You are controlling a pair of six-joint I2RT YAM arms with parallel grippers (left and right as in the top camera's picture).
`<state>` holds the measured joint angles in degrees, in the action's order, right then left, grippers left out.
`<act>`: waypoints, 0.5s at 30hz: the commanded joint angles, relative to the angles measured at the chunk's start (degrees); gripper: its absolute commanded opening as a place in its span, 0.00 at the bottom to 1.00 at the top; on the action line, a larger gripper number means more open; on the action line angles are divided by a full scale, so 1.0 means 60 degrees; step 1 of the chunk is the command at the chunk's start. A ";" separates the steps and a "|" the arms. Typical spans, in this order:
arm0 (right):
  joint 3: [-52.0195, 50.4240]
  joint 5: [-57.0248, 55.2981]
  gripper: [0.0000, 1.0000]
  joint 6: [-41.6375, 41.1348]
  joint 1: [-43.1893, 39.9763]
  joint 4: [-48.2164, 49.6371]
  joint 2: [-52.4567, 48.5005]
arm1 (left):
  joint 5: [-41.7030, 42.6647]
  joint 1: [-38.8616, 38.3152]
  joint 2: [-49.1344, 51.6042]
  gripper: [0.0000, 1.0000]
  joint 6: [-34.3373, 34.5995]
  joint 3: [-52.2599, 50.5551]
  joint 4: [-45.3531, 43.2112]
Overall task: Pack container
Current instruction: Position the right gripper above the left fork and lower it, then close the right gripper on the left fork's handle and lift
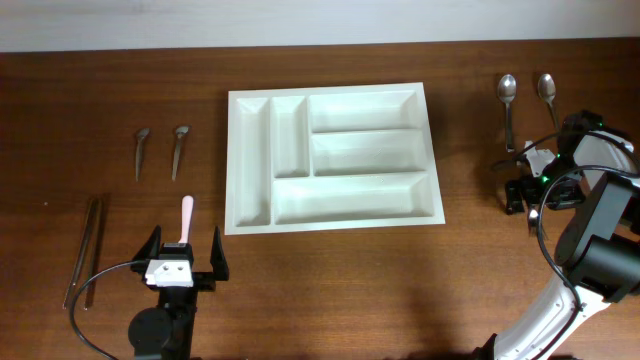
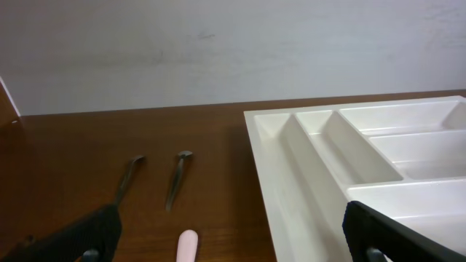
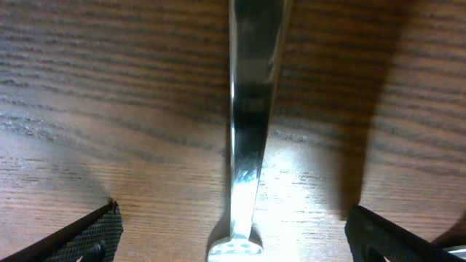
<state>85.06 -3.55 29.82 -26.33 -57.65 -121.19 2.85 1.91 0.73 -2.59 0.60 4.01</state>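
The container (image 1: 350, 198) lies empty, well to the left of the right gripper (image 3: 237, 234). Its jaws stand apart astride a spoon handle (image 3: 249, 109) that runs straight ahead. The left gripper (image 1: 185, 255), also apart, is nearer.

surface: dark brown wood-grain table (image 1: 330, 290); backdrop: plain pale wall (image 2: 233, 51) behind far edge; light: soft sheen on wood

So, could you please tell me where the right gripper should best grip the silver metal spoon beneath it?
Probably the slim straight handle of the silver metal spoon, from straight above, with the open right gripper astride it. It lies flat on the brown wooden table, so only its narrow side edges offer a hold.
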 commanded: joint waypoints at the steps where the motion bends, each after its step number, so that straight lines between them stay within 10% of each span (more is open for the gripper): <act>1: -0.0069 0.0047 0.99 -0.0044 0.0018 0.0273 -0.0240 | 0.0135 0.0018 -0.0066 0.99 -0.0117 -0.0015 0.0062; 6: -0.0069 0.0051 0.98 -0.0044 0.0018 0.0441 -0.0240 | 0.0135 0.0018 -0.0066 0.99 -0.0117 -0.0015 0.0062; 15: -0.0069 0.0047 0.64 -0.0044 0.0018 0.0397 -0.0240 | 0.0135 0.0022 -0.0066 0.99 -0.0117 -0.0015 0.0062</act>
<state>85.06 -2.04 29.98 -26.28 -55.66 -121.19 2.85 1.91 0.73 -2.59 0.60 4.01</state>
